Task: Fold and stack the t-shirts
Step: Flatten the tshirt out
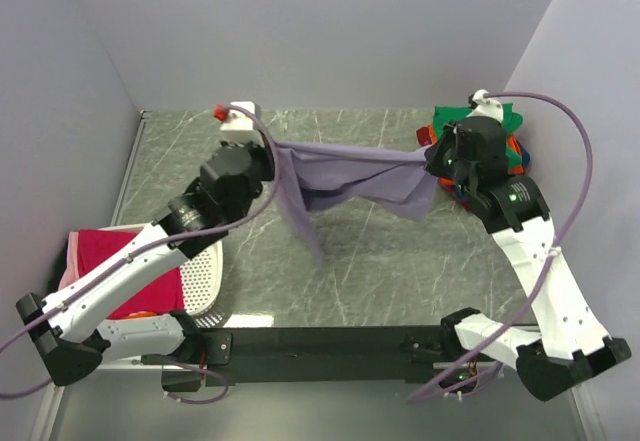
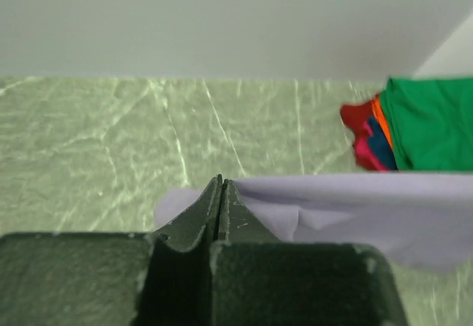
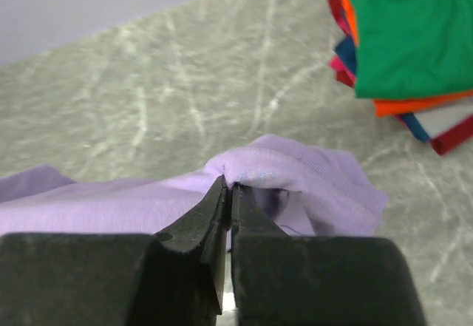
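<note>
A lavender t-shirt (image 1: 350,176) hangs stretched above the table between both grippers, and a long flap droops from its left end. My left gripper (image 1: 272,156) is shut on the shirt's left edge. In the left wrist view the pressed-together fingertips (image 2: 221,182) pinch the lavender cloth (image 2: 369,215). My right gripper (image 1: 432,161) is shut on the right edge, where the cloth (image 3: 295,171) bunches over the closed tips (image 3: 229,187). A stack of folded t-shirts with green on top (image 1: 505,121) (image 3: 410,30) (image 2: 432,123) lies at the back right, with orange, blue and red layers beneath.
A white perforated basket (image 1: 205,276) stands at the near left under the left arm and holds a magenta-red shirt (image 1: 125,261). Grey walls close in the marbled table on three sides. The arms' black base bar (image 1: 320,346) runs along the near edge.
</note>
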`<state>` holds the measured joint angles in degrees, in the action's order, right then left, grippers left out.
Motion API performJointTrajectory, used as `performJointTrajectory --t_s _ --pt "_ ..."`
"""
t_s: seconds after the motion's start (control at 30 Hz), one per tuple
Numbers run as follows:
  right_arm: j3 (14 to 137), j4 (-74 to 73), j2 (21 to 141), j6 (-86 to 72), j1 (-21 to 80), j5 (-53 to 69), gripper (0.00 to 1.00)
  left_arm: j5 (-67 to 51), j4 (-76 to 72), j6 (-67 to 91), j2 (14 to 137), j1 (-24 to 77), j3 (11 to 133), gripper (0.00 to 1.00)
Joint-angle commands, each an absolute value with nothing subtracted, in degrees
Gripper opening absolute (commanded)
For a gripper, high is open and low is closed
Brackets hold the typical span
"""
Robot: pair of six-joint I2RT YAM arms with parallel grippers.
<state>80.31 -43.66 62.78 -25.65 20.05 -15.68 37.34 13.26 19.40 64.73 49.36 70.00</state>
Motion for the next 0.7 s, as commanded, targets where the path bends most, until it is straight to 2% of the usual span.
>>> performJointTrajectory --t_s 0.0,0.03,0.07,0.1,0.13,0.23,0.33,0.67 --pt "81.5 -42.5 63.6 -23.3 19.7 -16.7 0.10 35.2 12.7 17.8 67.0 40.7 70.5 0.00" --pt "81.0 -41.7 64.7 -23.4 19.7 -16.7 0.23 35.4 13.5 19.1 70.3 38.9 71.2 0.02" --pt "80.5 -41.4 66.8 -23.6 19.6 -16.8 0.28 36.2 16.1 21.9 72.4 36.0 72.0 0.07" --pt "79.8 -41.0 67.6 -23.9 19.7 -16.5 0.33 37.9 17.6 22.8 74.6 35.2 72.9 0.16" --pt "78.0 -39.9 68.1 -24.2 19.7 -15.9 0.41 38.8 18.8 23.2 78.6 34.6 74.5 0.18" --pt "73.5 -37.9 68.6 -24.3 19.7 -14.3 0.51 41.4 23.4 25.8 83.3 34.9 77.0 0.22" --pt "68.7 -36.1 68.3 -24.3 19.8 -15.3 0.56 40.2 21.2 26.3 82.3 37.1 73.8 0.23" --pt "59.3 -28.2 75.7 -25.0 17.2 -9.9 0.57 25.0 15.5 29.7 86.1 42.7 65.8 0.24"
